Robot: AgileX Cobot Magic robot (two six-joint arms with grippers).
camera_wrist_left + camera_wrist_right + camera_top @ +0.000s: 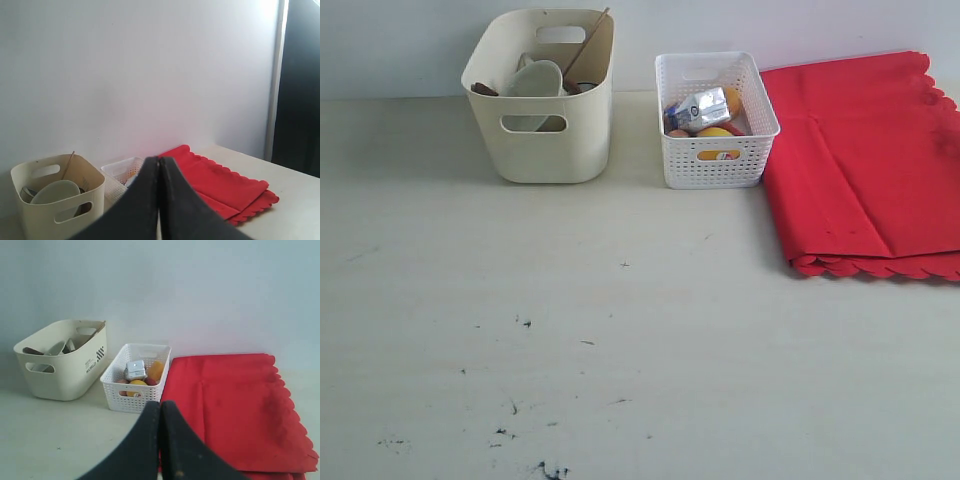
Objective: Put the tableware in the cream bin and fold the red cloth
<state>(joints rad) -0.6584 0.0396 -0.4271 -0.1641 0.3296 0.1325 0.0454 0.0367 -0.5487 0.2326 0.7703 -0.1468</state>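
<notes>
Lying folded in layers at the right of the desk (620, 330), the red cloth (865, 160) ran its long axis back to front, scalloped edges stacked at the near end, just beside the white basket (715, 165). The bowl (535, 85) and chopsticks (588, 40) sat inside the cream bin (545, 150). The left end effector (159, 163) and right end effector (160, 405) were pinched closed, empty; the cloth lay ahead of the right one, likely the nearer arm.
</notes>
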